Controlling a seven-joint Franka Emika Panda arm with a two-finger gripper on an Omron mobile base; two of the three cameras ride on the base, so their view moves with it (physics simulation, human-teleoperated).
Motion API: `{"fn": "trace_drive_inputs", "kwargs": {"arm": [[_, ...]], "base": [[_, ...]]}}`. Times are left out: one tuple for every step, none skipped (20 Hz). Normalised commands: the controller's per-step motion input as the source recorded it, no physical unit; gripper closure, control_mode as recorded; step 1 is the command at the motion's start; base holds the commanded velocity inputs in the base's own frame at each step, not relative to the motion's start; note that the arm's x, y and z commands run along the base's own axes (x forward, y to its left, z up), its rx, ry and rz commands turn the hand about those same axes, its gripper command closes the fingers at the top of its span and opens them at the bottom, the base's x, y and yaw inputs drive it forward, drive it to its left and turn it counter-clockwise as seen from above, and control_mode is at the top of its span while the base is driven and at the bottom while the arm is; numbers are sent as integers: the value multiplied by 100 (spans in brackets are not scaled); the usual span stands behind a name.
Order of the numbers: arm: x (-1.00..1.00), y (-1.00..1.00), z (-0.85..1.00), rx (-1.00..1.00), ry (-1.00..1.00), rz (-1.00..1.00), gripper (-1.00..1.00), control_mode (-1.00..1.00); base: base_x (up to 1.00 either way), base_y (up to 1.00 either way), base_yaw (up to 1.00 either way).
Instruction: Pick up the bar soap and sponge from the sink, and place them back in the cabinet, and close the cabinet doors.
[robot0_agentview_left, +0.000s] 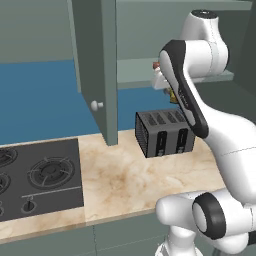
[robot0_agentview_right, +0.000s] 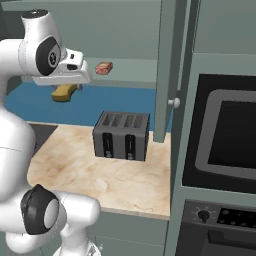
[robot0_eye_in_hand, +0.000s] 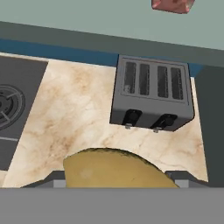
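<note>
Closest, gripper (robot0_agentview_right: 67, 89) clamped on the sponge (robot0_eye_in_hand: 117, 168), held in the air over the marble counter (robot0_agentview_left: 125, 180), near the cabinet (robot0_agentview_right: 131, 75) shelf edge. Below and beyond, grey toaster (robot0_eye_in_hand: 151, 94) on the counter, stove (robot0_agentview_left: 37, 175) off to the left. Farther back, bar soap (robot0_agentview_right: 104, 68) resting on the shelf, both cabinet doors (robot0_agentview_left: 97, 70) wide open.

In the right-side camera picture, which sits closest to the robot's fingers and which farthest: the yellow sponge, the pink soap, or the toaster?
1. Sponge: held at the fingers, left.
2. Soap: on the cabinet shelf, up and right.
3. Toaster: down on the counter, farthest.
</note>
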Motion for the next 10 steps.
{"fn": "trace_drive_inputs", "kwargs": {"arm": [[51,1,0,0,-2,0,100,-100],[50,1,0,0,-2,0,100,-100],[49,2,0,0,-2,0,100,-100],[48,4,0,0,-2,0,100,-100],[48,4,0,0,-2,0,100,-100],[51,8,0,0,-2,0,100,-100],[52,11,0,0,-1,0,100,-100],[50,11,0,0,-1,0,100,-100],[43,11,0,0,-1,0,100,-100],[45,12,0,0,0,0,100,-100]], "base": [[0,0,0],[0,0,0],[0,0,0],[0,0,0],[0,0,0],[0,0,0],[0,0,0],[0,0,0],[0,0,0],[0,0,0]]}}
